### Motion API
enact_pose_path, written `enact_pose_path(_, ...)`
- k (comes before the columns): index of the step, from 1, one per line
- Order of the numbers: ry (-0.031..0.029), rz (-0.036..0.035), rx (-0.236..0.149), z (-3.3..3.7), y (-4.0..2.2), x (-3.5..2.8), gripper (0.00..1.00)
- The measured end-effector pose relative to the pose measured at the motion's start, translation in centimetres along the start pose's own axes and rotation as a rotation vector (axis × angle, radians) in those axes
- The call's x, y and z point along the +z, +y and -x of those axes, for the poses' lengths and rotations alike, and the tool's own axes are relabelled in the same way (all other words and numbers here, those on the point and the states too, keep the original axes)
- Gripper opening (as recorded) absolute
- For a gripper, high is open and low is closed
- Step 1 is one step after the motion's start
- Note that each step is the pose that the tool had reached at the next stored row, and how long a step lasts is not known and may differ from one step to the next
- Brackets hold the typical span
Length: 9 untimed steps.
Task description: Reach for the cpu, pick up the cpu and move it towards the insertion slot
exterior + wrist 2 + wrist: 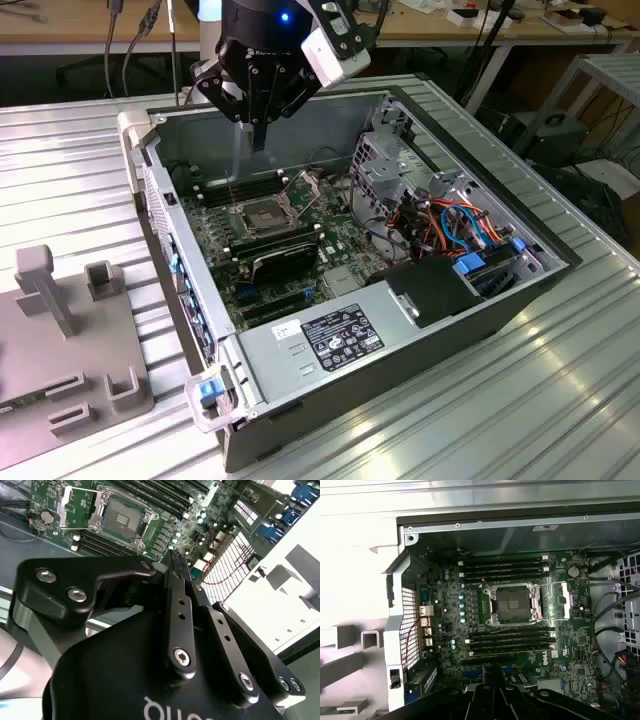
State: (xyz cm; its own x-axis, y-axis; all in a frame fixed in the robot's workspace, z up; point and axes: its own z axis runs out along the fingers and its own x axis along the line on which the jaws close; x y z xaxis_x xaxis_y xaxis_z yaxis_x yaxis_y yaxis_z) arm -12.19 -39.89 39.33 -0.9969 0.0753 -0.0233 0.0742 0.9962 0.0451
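Nearest in the exterior view is the ribbed metal table (560,400), with a grey holder block (60,340) lying on it toward the exterior view's left. Just beside the block lies an open computer case (330,410) on its side. A labelled silver box (330,335) fills its near end, and a bundle of blue, red and orange cables (450,225) sits toward the exterior view's right.

Deeper inside lies the green board (215,250). On it is the socket (265,214), a square with a dark centre and a silver frame, set between rows of long black memory slots (512,635). Its hinged bracket (561,600) is swung open to one side, and the dark centre is bare.

Farther back, the black tool (258,138) hangs over the rear part of the case. It points down, above the socket and a little behind it, well clear of the board. In the second wrist view its fingers (179,605) are drawn together at the tips. No chip is pinched between them.
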Motion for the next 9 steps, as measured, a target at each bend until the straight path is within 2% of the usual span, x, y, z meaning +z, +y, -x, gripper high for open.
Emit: enact_pose_path(9, 0.0000, 0.0000, 0.000, -0.31, -0.02, -0.01, 0.11)
